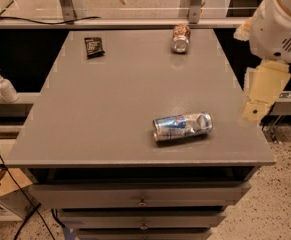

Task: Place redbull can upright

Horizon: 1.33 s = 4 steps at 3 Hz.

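The redbull can (pixel 182 126) is slim, silver and blue, and slightly dented. It lies on its side on the grey table (pixel 110 109), near the front right, with its length running left to right. My gripper (pixel 261 95) shows as a cream-coloured part hanging under the white arm housing (pixel 280 24). It is beside the table's right edge, to the right of the can and apart from it. Nothing is in it.
A brownish-orange and silver can (pixel 181 38) lies on its side at the back right of the table. A small black packet (pixel 93 47) lies at the back left. A soap dispenser (pixel 5 85) stands on a ledge to the left. Drawers (pixel 142 200) sit below the tabletop.
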### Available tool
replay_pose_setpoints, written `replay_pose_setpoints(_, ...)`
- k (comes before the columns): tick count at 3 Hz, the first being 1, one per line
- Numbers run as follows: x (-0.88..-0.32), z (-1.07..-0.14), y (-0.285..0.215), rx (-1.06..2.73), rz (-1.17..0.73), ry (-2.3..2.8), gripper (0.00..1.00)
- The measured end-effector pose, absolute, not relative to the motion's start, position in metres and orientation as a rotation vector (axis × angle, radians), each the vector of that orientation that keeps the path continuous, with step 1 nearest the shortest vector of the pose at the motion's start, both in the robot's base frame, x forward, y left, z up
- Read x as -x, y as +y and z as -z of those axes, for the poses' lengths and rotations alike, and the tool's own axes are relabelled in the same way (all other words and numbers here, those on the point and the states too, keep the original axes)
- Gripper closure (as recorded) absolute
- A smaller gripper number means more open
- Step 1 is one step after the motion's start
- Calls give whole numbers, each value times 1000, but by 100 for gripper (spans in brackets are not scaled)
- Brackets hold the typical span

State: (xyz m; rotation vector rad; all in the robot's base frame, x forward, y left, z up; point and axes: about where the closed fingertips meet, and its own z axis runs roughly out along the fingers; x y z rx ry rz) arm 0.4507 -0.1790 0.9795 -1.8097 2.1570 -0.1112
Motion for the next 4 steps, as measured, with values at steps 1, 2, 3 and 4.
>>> replay_pose_setpoints(1,-465,-965,-139,1927,73,2056,0)
replay_pose_setpoints(2,-482,-946,-110,2014,51,2008,0)
replay_pose_setpoints(3,-497,-925,-95,2068,66,2002,0)
replay_pose_setpoints(4,-509,-908,-101,2071,126,2053,0)
